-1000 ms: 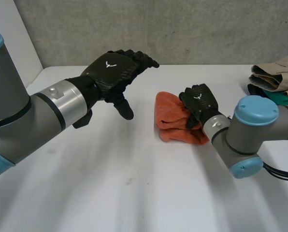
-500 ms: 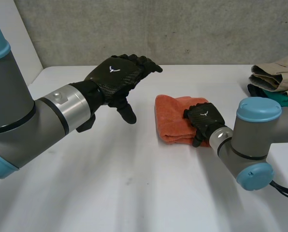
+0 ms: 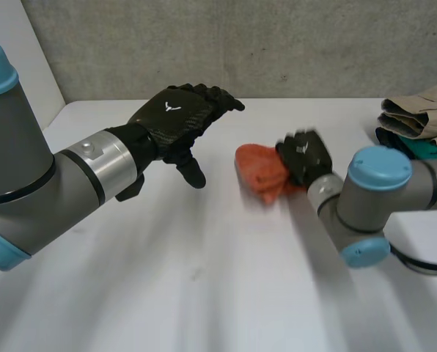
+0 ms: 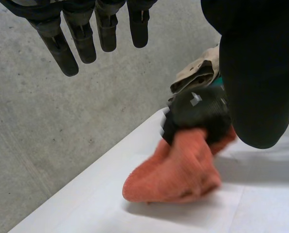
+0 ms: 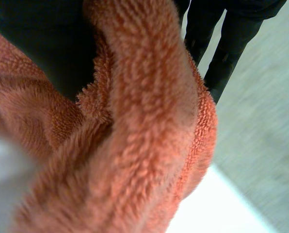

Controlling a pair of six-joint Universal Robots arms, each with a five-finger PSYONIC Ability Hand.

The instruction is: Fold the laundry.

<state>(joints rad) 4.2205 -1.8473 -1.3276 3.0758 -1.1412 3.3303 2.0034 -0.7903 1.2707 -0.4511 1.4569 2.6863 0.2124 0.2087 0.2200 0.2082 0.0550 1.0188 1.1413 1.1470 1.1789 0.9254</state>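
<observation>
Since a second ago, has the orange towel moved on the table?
Yes. Bunched in the right robot hand, the orange towel has drawn its near edge toward the back edge of the table, no nearer the folded clothes.

1. Worktop point(image 3: 204, 293): white, matt surface running across the scene, from near to far.
2. Wall point(image 3: 292, 44): grey concrete, rough and speckled, rising directly behind the worktop's far edge.
3. Side panel point(image 3: 29, 70): plain white, upright at the far left, meeting the wall.
</observation>
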